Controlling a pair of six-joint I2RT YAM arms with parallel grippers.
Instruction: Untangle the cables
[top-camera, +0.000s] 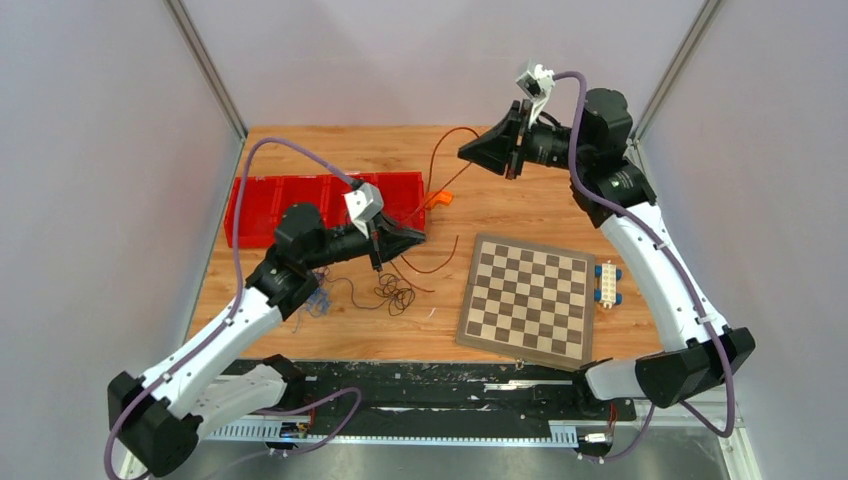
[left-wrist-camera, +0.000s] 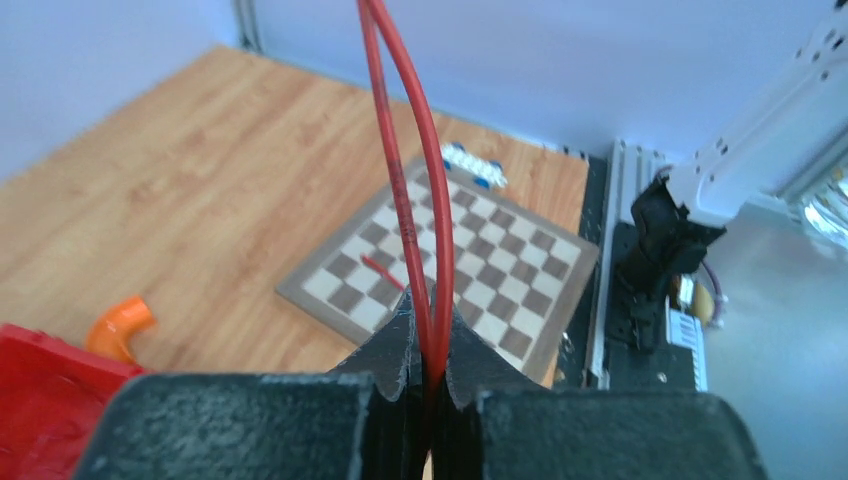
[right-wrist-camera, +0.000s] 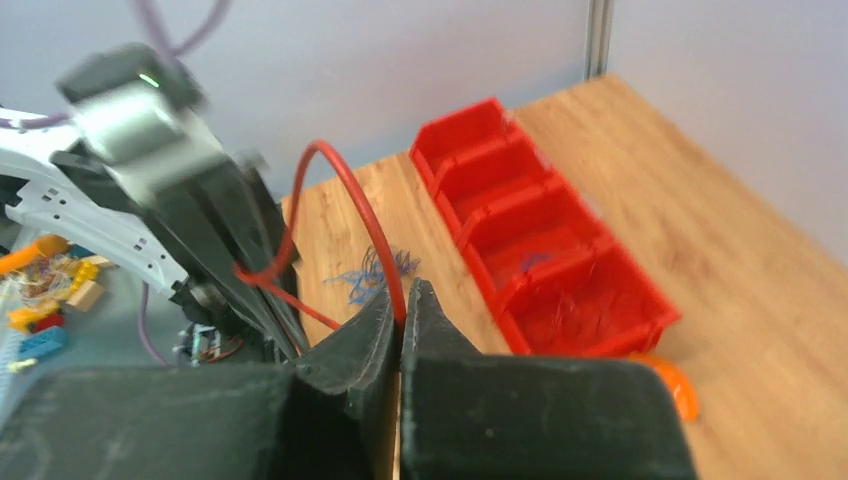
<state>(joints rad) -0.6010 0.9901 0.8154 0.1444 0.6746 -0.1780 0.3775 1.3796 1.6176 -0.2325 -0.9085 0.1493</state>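
Note:
A thin red cable (top-camera: 433, 160) arcs above the table between both grippers, and its loose end loops on the wood (top-camera: 440, 266). My left gripper (top-camera: 420, 236) is shut on it; in the left wrist view two red strands (left-wrist-camera: 400, 180) rise from the closed jaws (left-wrist-camera: 430, 312). My right gripper (top-camera: 466, 152), raised at the back, is shut on the same cable (right-wrist-camera: 345, 175) at its tips (right-wrist-camera: 403, 300). A dark curly cable bundle (top-camera: 395, 291) and a blue cable (top-camera: 318, 303) lie on the table below the left arm. The blue cable also shows in the right wrist view (right-wrist-camera: 375, 275).
A red bin tray (top-camera: 300, 195) stands at the back left, also in the right wrist view (right-wrist-camera: 540, 250). An orange curved piece (top-camera: 441, 198) lies beside it. A chessboard (top-camera: 525, 300) lies front right, with a blue-and-white block (top-camera: 606, 285) to its right.

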